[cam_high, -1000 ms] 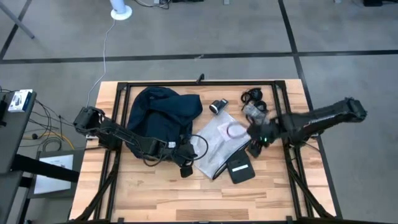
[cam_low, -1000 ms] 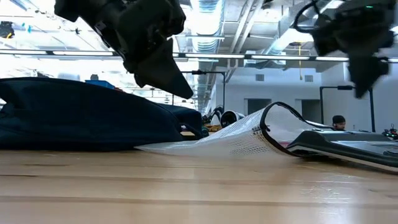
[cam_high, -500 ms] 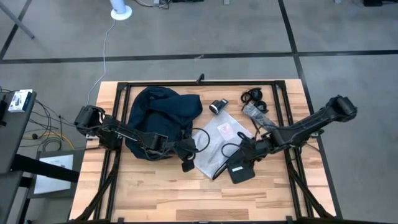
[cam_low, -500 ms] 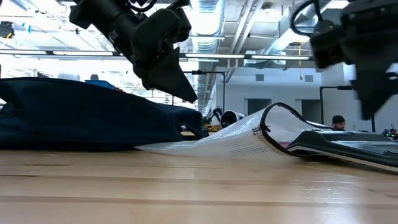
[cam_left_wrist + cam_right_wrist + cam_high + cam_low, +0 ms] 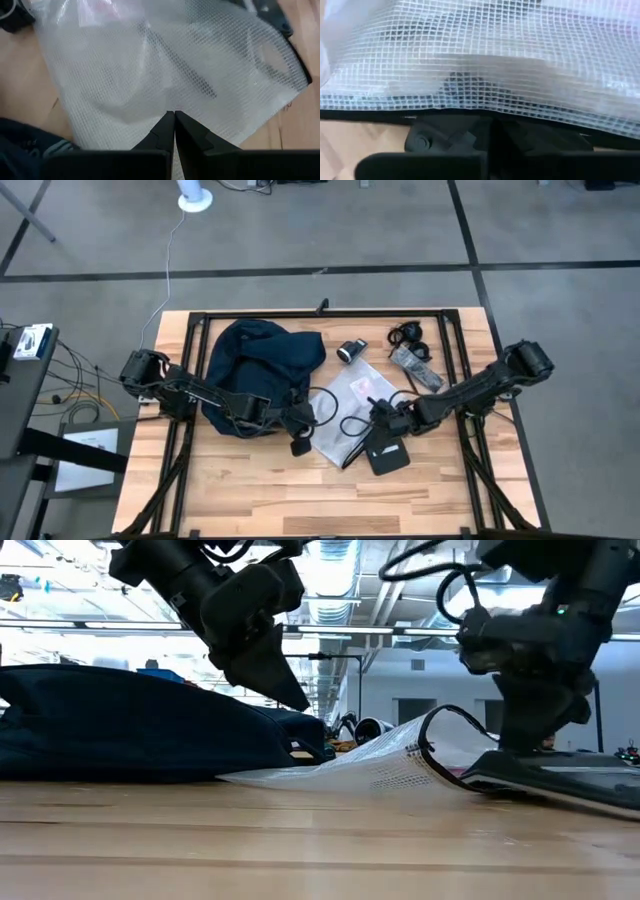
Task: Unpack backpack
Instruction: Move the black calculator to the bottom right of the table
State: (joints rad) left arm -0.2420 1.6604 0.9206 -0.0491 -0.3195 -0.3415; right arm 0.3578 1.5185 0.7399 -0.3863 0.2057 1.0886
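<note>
The dark navy backpack (image 5: pixel 255 370) lies slumped on the table's left half and is also in the low view (image 5: pixel 130 725). Beside it lies a clear mesh bag with black trim (image 5: pixel 350 405), whose near right edge rests on a flat black pouch (image 5: pixel 388 452). My left gripper (image 5: pixel 300 427) is shut and hovers above the mesh bag's left edge (image 5: pixel 150 75), next to the backpack. My right gripper (image 5: pixel 381 420) is down at the mesh bag's right edge, shut. My right gripper meets the mesh bag at its black-trimmed right edge (image 5: pixel 470 116), slanting down from the table's right side. The shut fingertips hide the exact spot, so I cannot tell how far the edge reaches between them. The bag lies on the table and on the pouch (image 5: pixel 560 775).
Behind the mesh bag lie a small black and silver device (image 5: pixel 350 350), a coiled black cable (image 5: pixel 408 335) and a grey oblong item (image 5: pixel 415 365). A black metal frame (image 5: pixel 330 312) borders the table. The nearest strip of the wooden top (image 5: pixel 300 500) is bare.
My right gripper has travelled from the table's right side toward the left, come down to the mesh bag's right edge and shut there. The bag and pouch lie as before.
</note>
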